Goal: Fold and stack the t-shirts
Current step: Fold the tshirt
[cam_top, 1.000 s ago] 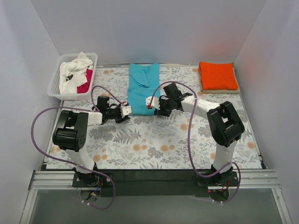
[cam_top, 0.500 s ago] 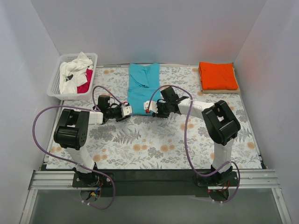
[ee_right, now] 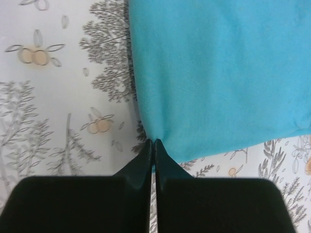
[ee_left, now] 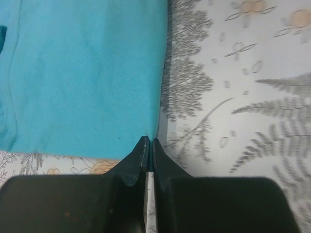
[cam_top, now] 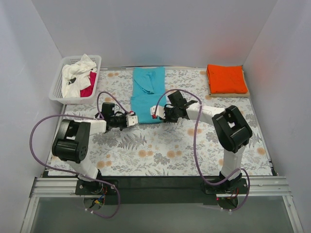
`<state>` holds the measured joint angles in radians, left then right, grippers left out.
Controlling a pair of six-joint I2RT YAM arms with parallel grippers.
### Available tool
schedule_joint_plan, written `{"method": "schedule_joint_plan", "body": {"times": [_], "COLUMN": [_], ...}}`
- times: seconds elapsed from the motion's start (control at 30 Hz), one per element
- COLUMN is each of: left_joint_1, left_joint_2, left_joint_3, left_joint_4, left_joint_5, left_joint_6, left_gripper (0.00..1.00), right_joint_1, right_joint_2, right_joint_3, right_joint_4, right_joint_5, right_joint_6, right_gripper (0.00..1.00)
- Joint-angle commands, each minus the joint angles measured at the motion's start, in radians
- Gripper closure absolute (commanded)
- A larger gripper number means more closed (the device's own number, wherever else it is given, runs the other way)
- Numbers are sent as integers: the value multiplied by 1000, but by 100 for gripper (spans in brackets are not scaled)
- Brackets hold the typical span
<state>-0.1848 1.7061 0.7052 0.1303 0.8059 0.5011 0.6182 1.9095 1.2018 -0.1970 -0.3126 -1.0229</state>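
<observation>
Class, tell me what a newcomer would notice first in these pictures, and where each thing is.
The teal t-shirt lies at centre back, the left gripper and right gripper shut on its near corners. A folded orange t-shirt sits back right; a white basket of crumpled shirts stands back left.

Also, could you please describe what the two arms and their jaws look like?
The left arm and right arm both have white links, bulky black joints and black bases. A purple cable loops along each. White wrist blocks carry small red marks; the jaws are plain black, tapering to narrow tips.
</observation>
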Motion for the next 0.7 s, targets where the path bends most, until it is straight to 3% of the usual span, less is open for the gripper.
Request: {"method": "schedule_joint_plan", "body": {"times": [0.0, 0.33, 0.67], "left_joint_1": [-33, -143, -223], "left_joint_2": [-149, -612, -1100], "left_joint_3": [-55, -194, -181], "left_joint_4": [-126, -417, -861], "left_joint_5": [19, 45, 113], "left_joint_6": [43, -79, -154], "left_gripper": [100, 100, 100], "right_joint_1": [6, 90, 261], "right_joint_2": [-107, -410, -705], "right_joint_3": [-13, -145, -254], "right_joint_4": [-120, -318, -444], "right_joint_5": [-25, -89, -134], "right_joint_6": [29, 162, 282], "right_gripper": [99, 99, 99]}}
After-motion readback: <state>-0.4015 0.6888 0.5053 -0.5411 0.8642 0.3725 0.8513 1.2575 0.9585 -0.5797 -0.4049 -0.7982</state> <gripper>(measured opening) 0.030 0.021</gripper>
